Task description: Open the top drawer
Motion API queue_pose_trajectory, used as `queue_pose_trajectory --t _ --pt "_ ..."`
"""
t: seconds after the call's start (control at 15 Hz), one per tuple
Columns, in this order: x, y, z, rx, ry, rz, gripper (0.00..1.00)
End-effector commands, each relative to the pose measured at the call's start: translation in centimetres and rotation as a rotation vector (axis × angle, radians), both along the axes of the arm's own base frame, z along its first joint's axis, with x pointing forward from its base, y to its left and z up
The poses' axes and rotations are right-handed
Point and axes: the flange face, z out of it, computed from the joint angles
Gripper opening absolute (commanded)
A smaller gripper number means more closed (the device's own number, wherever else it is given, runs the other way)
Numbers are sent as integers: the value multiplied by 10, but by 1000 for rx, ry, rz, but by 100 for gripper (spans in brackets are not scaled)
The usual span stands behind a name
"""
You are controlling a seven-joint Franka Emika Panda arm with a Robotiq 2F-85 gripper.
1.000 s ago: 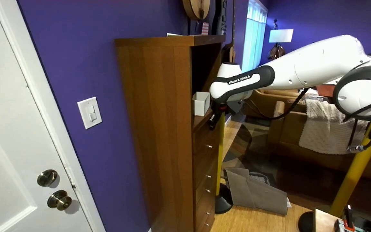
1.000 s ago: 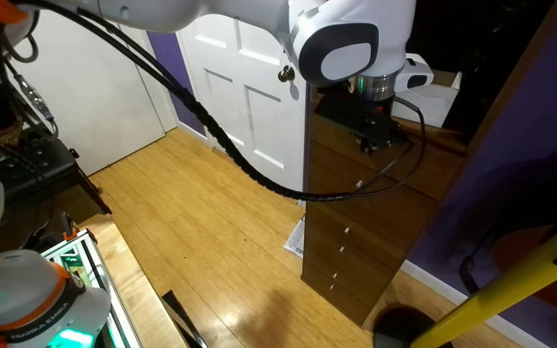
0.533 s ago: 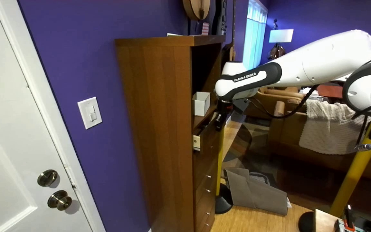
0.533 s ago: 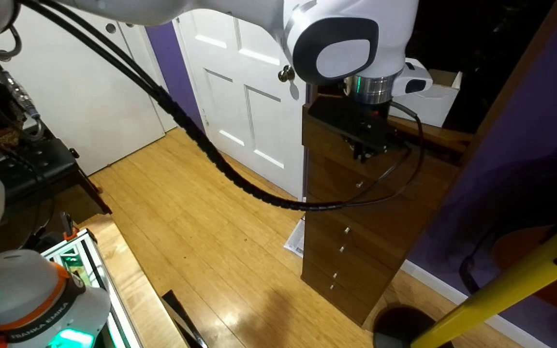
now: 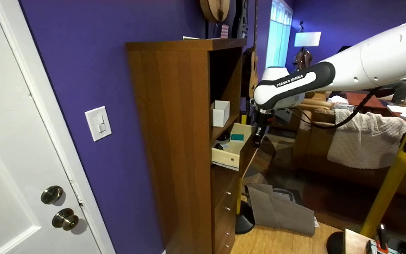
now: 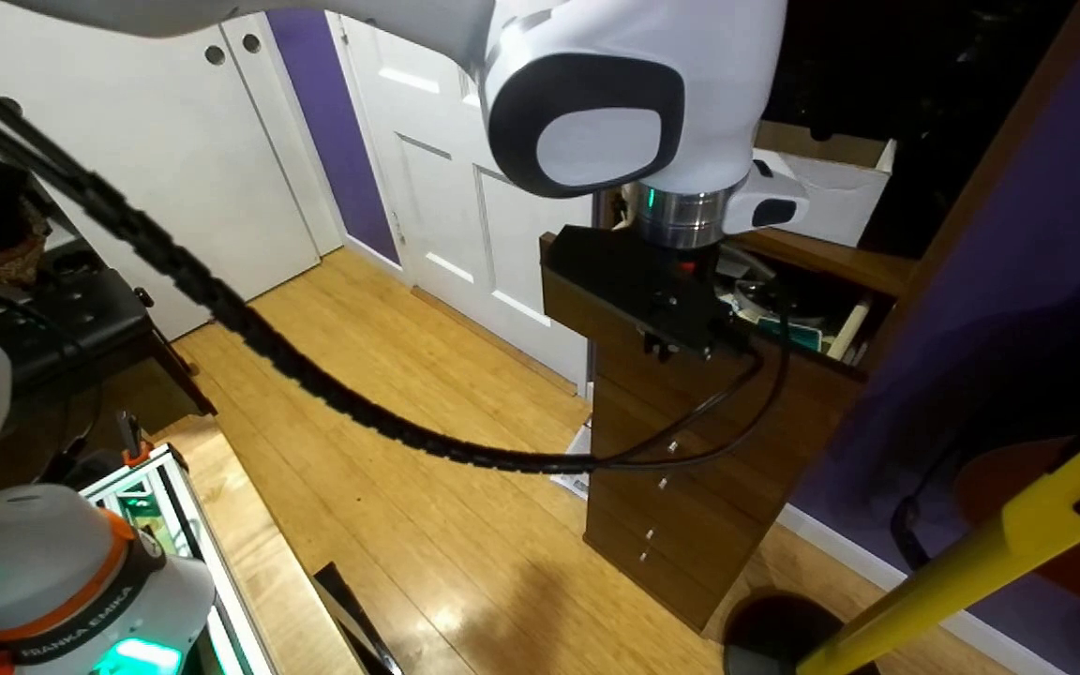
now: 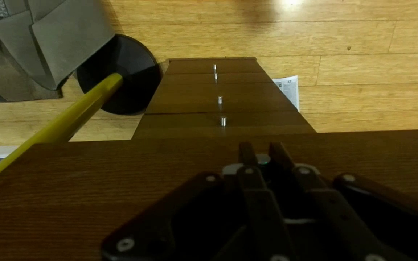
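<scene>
The top drawer [image 5: 225, 157] of the brown cabinet [image 5: 174, 141] is pulled well out, with its pale wooden side and some contents showing. Its dark front [image 6: 577, 305] also shows in an exterior view and spans the wrist view [image 7: 122, 170]. My gripper [image 5: 257, 142] is at the outer face of the drawer front, pointing down. In the wrist view my gripper [image 7: 260, 150] has its fingers close together, one on each side of the drawer's round metal knob [image 7: 263, 158]. The knob is hidden behind the gripper in both exterior views.
A white box [image 5: 220, 113] stands on the shelf above the drawer. A green item [image 5: 237, 138] lies in the drawer. Lower drawers with small knobs [image 7: 223, 121] are shut. A yellow post [image 7: 82, 108] stands beside the cabinet. A black cable [image 6: 390, 422] hangs from the arm.
The top drawer has gone from shut to well open. My gripper and arm have moved away from the cabinet together with the drawer front.
</scene>
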Motion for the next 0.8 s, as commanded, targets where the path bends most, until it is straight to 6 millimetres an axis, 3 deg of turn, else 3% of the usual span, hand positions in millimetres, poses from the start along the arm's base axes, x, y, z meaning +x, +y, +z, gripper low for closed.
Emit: queue_pose_trajectory --t 0.0,0.13,0.2,0.27,0.47,0.73 --pt "-48 -10 -33 10 53 9 4" --pt "-61 -12 -33 12 52 9 4" --pt "-65 -12 -32 13 51 12 10" --pt "-68 -11 -31 11 53 16 40" --pt "-77 -11 -41 6 98 22 54" --pt "-87 -6 -39 -9 168 41 84"
